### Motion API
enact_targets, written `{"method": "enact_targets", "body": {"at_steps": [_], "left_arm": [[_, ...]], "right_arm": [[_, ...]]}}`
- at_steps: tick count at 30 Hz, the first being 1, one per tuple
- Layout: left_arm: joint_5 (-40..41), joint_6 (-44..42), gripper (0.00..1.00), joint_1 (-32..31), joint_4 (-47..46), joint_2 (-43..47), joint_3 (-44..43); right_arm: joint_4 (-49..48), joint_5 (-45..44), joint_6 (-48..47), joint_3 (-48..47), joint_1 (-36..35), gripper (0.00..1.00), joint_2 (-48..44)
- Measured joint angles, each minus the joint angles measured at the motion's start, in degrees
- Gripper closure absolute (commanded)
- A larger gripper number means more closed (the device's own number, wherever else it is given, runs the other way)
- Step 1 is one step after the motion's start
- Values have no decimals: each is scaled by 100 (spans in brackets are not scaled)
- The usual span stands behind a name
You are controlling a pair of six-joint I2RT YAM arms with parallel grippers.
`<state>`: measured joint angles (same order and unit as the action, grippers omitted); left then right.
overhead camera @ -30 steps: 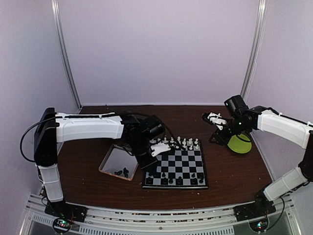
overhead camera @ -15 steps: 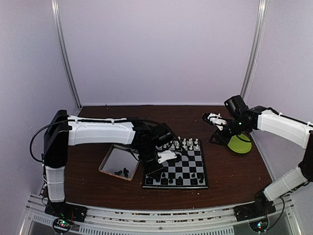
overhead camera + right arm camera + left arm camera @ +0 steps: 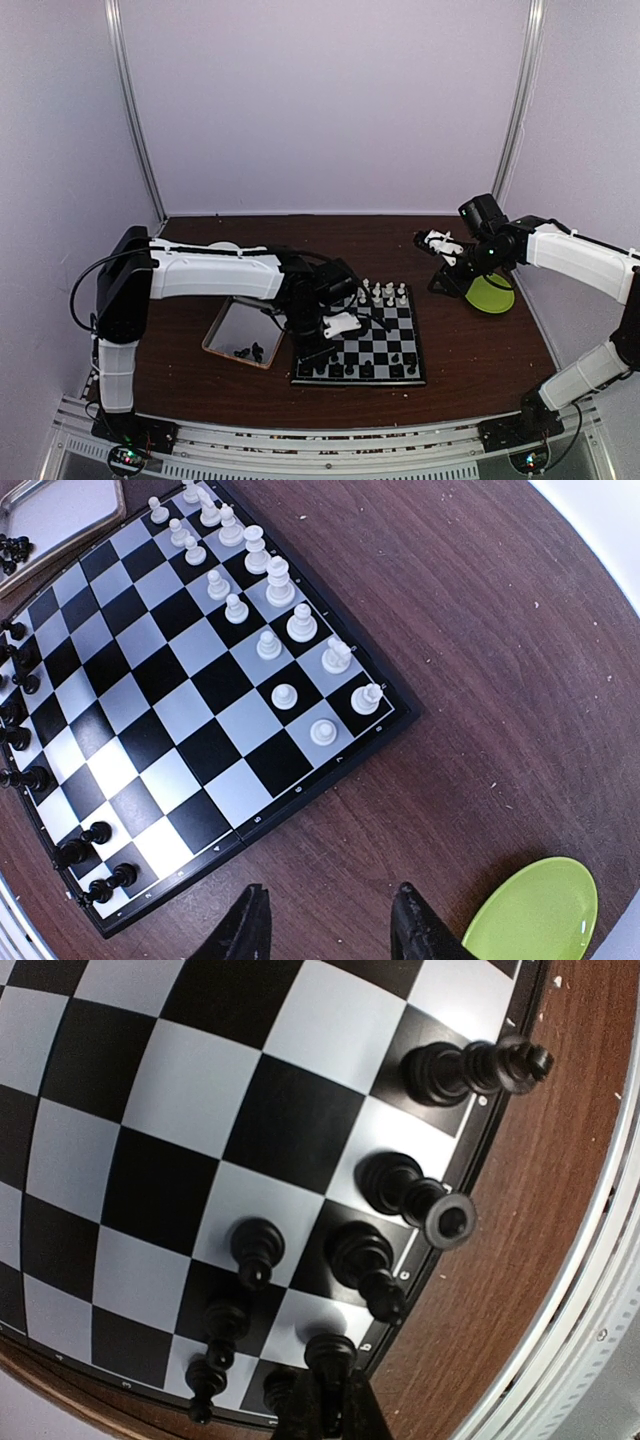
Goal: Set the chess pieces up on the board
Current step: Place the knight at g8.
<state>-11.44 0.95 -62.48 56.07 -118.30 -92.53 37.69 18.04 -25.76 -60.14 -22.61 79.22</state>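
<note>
- Left gripper (image 3: pixel 338 325) is down low over the near-left part of the board (image 3: pixel 360 381). On its wrist camera I see the jaws drawn together on a small black chessman (image 3: pixel 330 1352) pinched at their tips.
- I cannot tell from either view whether that chessman is touching its square or hanging just above it. It sits over the rows by the board's near edge, close beside other black pieces (image 3: pixel 385 1185) that stand there.
- My right gripper (image 3: pixel 440 245) hangs in the air past the board's far right corner. Its jaws stand partly apart with nothing between them, and through its camera I look down past the fingers (image 3: pixel 250 930) onto bare table.
- I see the board lying flat on the brown table (image 3: pixel 470 350) in front of both arms, between a silver tray (image 3: pixel 222 322) on its left and a green plate (image 3: pixel 490 293) off to its right.
- White pieces (image 3: pixel 278 580) fill two rows along the far edge of the board.
- Black pieces line the near edge, but with gaps among them.
- More black ones (image 3: pixel 248 350) lie in the near corner of the tray.
</note>
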Motion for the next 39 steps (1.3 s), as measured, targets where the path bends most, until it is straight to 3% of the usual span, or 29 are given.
{"method": "enact_targets", "body": {"at_steps": [15,33,39], "left_arm": [[81,0,95,0,17,-103,-61],[179,2,75,-11,157,-120,-197],[540,2,71,26,323,481,-249]], "right_arm": [[24,24,0,-33,0,59,52],[31,46,-2,-37,0,59,94],[35,85,0,-39,0,59,140]]}}
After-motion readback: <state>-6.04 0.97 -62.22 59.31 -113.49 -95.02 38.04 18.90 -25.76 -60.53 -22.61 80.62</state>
